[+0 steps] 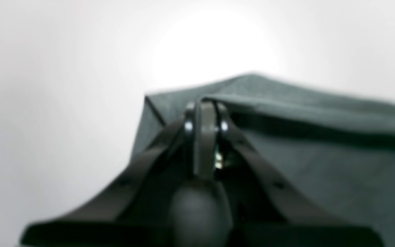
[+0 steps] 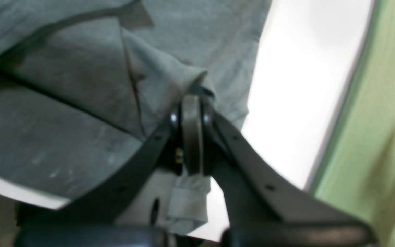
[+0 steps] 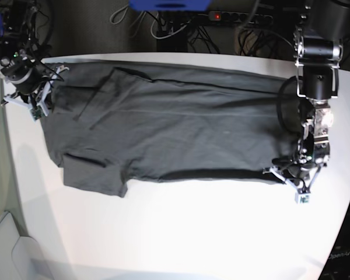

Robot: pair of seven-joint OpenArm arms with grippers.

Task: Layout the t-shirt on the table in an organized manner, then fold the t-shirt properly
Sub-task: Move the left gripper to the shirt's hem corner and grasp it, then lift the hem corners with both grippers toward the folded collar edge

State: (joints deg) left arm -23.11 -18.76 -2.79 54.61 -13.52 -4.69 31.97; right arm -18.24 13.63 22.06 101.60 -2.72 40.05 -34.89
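One wide white worktop [image 3: 163, 233] fills most of the base view, its rounded edge curving down that view's left side. Spread across its far half lies the t-shirt [image 3: 175, 128] — dark charcoal grey, stretched lengthwise between the two arms, mostly flat with a long crease running along the middle and a fold line near the far edge. One short sleeve [image 3: 96, 181] sticks out toward the near side at the base view's left end; the near edge of the cloth casts a dark shadow line on the white surface.

At the base view's right end, the left gripper [image 1: 205, 113] is down at the shirt's corner. Its wrist camera (rather blurred) shows the jaws closed together on the folded edge of the cloth, with the fabric peaking up just past the tips and bare white surface beyond.

At the far left corner of the base view, the right gripper [image 2: 192, 113] has its jaws clamped on a bunched ridge of the shirt, and a hemmed strip of cloth hangs below the tips. Beside it the worktop's edge shows, with a pale green surface [image 2: 382, 137] beyond.
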